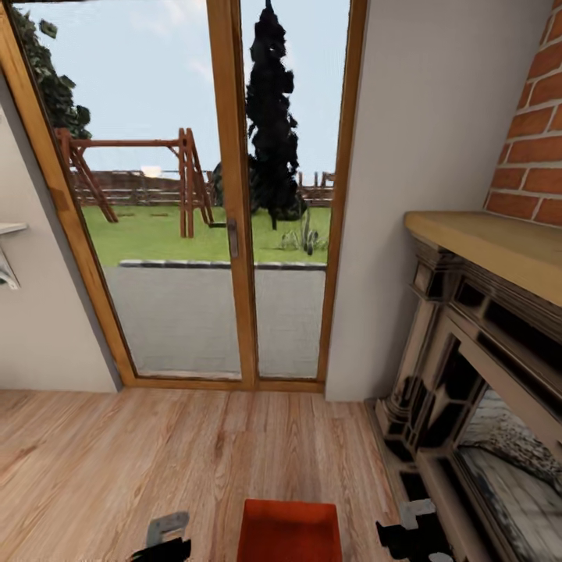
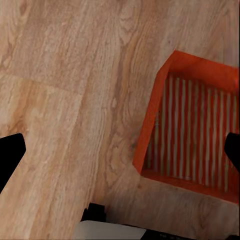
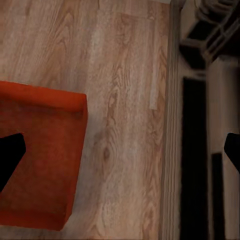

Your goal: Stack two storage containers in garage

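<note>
One rust-red open-top storage container sits low in the head view over the living room's light wood plank floor, between my two grippers. My left gripper is just to its left and my right gripper just to its right. In the left wrist view the container shows a ribbed inside, beside the open gripper, whose black fingertips stand far apart. The right wrist view has the container beside the open gripper, with nothing between its fingers. The second container and the garage are out of view.
A wood-framed glass door stands straight ahead, with lawn and a swing set outside. A dark fireplace surround with a wooden mantel and brick above runs along the right, and its base is close to my right gripper. White walls flank the door.
</note>
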You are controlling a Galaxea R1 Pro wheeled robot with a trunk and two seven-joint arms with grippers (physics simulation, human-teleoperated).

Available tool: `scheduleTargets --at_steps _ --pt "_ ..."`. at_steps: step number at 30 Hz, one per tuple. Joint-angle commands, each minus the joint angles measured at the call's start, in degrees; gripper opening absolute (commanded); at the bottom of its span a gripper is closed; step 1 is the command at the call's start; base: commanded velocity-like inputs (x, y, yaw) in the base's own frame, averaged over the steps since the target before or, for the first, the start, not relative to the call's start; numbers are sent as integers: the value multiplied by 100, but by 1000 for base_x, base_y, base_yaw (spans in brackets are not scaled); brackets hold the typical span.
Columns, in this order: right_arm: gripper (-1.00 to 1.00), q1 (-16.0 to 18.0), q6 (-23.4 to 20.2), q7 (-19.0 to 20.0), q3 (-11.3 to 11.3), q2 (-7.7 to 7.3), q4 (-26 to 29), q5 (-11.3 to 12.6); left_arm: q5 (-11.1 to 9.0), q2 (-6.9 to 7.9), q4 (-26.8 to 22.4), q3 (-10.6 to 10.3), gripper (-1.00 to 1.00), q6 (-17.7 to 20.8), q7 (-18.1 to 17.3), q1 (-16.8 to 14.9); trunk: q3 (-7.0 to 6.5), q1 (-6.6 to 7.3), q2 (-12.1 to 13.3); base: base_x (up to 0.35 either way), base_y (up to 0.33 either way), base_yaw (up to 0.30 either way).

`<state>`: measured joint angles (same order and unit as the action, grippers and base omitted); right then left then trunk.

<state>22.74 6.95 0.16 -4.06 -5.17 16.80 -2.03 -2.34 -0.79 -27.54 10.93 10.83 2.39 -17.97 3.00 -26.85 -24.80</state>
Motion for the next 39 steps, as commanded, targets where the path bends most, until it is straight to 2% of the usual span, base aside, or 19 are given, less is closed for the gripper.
scheduleTargets --at_steps 1,2,4,6,8,10,14,22,24,25,39 --pt "100 7 -136 -33 -4 -28 266 58 -14 -134 -424 -8 100 376 10 -33 23 -3 -12 0 0 121" --pt "100 8 -190 -42 23 -48 385 110 -8 -200 -625 -30 100 567 11 -55 32 -3 -12 0 0 119" --pt "100 21 -350 -50 233 -172 718 358 5 -416 -1354 -183 100 1400 21 -199 50 -3 -12 0 0 116" --pt "100 58 -470 -34 383 -272 845 514 8 -496 -1720 -331 100 1925 18 -358 68 -3 -12 0 0 113" --pt "100 120 -599 -18 485 -346 926 626 4 -546 -1949 -453 100 2297 10 -539 86 -3 -12 0 0 110" --pt "100 149 -664 -5 532 -376 951 695 -7 -545 -2043 -499 100 2455 -14 -629 104 -3 -12 0 0 108" --pt "100 160 -681 2 549 -382 950 734 -10 -501 -2069 -494 100 2373 -117 -660 140 -3 -12 0 0 107" --pt "100 161 -655 5 499 -316 867 745 6 -504 -1450 -530 100 1834 -251 -656 159 -3 -12 0 0 17" --pt "100 161 -657 70 489 -317 737 736 18 -509 -1401 -528 100 1693 -255 -657 171 -3 -12 0 0 -107" --pt "100 161 -666 246 486 -318 666 735 22 -521 -1383 -530 100 1642 -251 -656 179 -3 -12 0 0 -150" --pt "100 161 -669 345 485 -318 635 730 25 -518 -1360 -531 100 1616 -256 -657 293 -3 -12 0 0 -164"
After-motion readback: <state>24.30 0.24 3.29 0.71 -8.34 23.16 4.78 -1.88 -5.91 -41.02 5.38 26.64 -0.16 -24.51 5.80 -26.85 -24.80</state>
